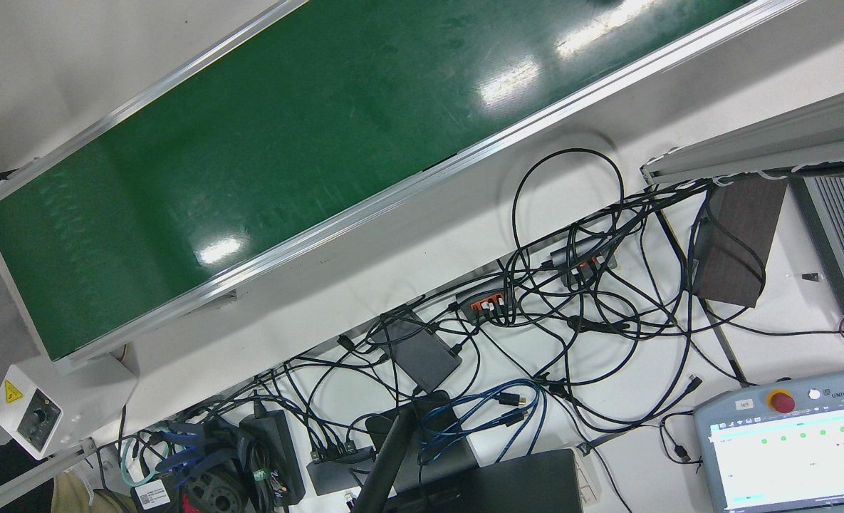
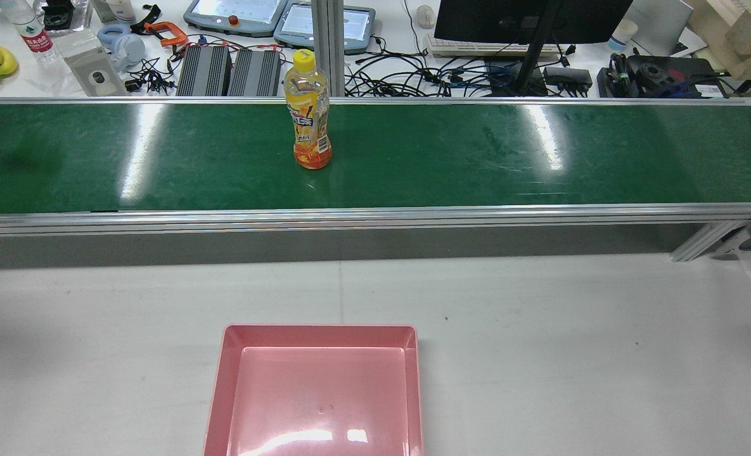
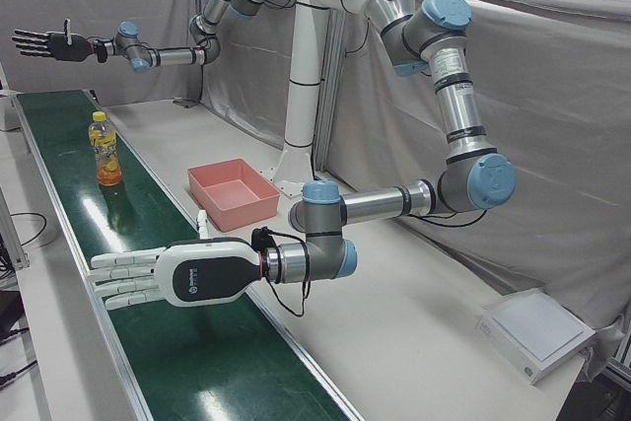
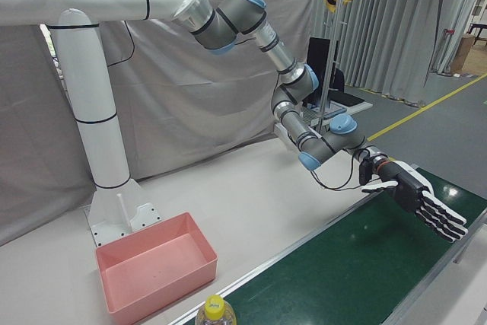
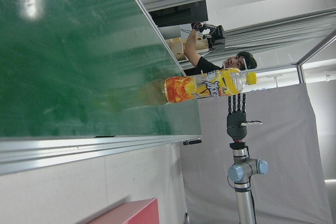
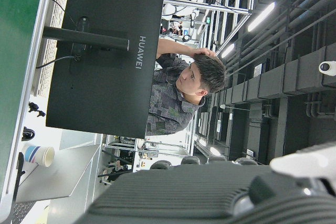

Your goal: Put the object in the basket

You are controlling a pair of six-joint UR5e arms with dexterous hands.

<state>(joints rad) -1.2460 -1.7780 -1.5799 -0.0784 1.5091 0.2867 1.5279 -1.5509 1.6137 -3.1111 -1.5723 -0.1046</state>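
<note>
On the belt beyond the basket: bottle upright, ungrasped; both hands, left and right, flat-open, empty, well apart from bottle; could be toppled by sideways contact.

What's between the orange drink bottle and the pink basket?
In the rear view, only bare green belt, its aluminium side rail and bare grey tabletop separate the orange yellow-capped plastic bottle from the pink plastic basket. No other object.

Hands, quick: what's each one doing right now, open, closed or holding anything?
Left hand: open, fingers spread, holding nothing.
Right hand: open, fingers stretched out flat over the belt, holding nothing.
</note>
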